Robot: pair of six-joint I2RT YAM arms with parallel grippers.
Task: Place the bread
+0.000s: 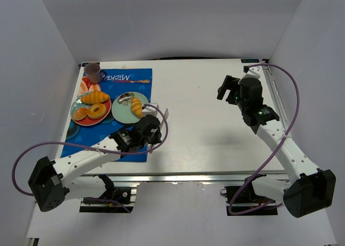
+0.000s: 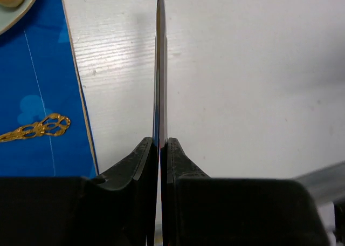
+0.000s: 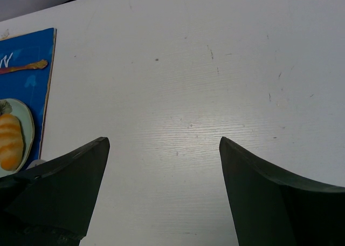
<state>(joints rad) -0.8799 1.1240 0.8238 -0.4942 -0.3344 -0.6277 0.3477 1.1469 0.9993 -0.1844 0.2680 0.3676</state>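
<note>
Currently, my left gripper is pressed together on a thin flat item, seen edge-on in the left wrist view; I cannot tell what it is. The item runs straight out past my fingertips over the white table. This gripper sits just beside the right edge of the blue placemat, near its lower corner. An ornate gold handle lies on the mat to my left.

My right gripper is spread wide and holds nothing. It hangs above bare table on the right side, well apart from the mat.

The bread lies on the pale green plate, on the right half of the placemat, just beyond my left gripper. In the right wrist view it shows as a striped golden roll at the left edge of the frame.

To the left of the green plate, touching or nearly touching it, a red plate carries a croissant and a doughnut. A purple cup stands at the far left corner of the mat.
</note>
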